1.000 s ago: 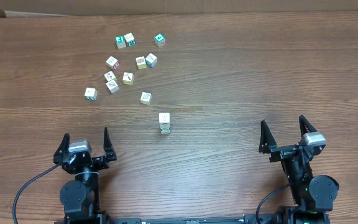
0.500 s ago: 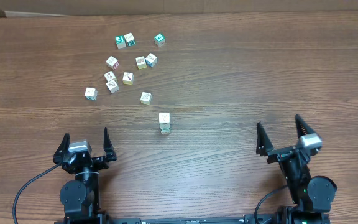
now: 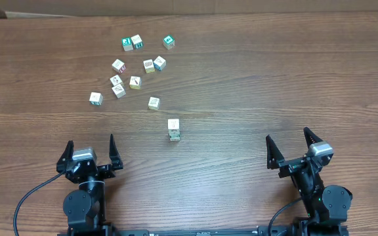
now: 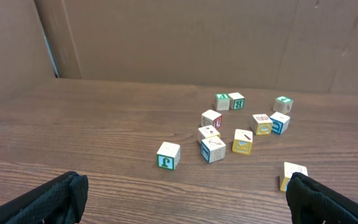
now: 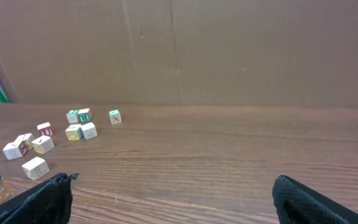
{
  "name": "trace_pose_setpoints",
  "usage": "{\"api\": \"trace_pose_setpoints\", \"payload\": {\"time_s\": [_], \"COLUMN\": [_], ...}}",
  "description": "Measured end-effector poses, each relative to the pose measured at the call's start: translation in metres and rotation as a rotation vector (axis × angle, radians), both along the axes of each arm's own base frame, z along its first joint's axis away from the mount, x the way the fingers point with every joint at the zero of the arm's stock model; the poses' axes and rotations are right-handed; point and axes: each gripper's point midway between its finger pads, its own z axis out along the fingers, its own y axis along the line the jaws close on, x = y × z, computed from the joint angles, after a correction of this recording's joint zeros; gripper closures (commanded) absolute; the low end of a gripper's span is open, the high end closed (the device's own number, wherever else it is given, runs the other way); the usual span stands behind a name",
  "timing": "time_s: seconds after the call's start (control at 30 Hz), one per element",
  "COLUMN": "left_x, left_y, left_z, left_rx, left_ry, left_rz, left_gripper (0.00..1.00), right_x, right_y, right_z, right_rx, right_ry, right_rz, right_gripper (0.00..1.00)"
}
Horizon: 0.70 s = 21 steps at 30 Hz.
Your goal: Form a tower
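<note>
Tower (image 3: 173, 130) upright, long axis vertical, left end effector (image 3: 90, 142) spread, right end effector (image 3: 287, 136) spread

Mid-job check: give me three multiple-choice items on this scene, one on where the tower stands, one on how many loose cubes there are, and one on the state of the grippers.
1. Where does the tower stand relative to the loose cubes?
A) in their midst
B) apart from them, on the robot's side
C) beyond them, on the far side

2. How many loose cubes are there?
A) five
B) eleven
C) eighteen

3. The left gripper and right gripper are:
A) both open and empty
B) both shut
C) one shut on a cube

Key:
1 B: overhead, it stands alone below the cluster.
2 B: eleven can be counted overhead.
3 A: both sets of jaws stand wide with nothing between them.
</note>
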Motion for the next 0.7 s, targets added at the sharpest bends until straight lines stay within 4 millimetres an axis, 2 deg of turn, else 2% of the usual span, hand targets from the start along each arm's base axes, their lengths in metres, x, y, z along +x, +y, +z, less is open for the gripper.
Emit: {"api": "trace_pose_setpoints", "payload": {"time_s": [0.7], "left_x": [0.0], "left_y": [0.0], "left_z": [0.0], "left_rx": [0.0], "left_ry": [0.0], "left_rz": [0.0], "left_gripper": [0.01], "right_x": [-0.0006], "right_y": [0.0021], "right_z": [0.0004], "right_rx": [0.006], "right_ry": [0.0], "right_rz": [0.013], "right_gripper": [0.0]}}
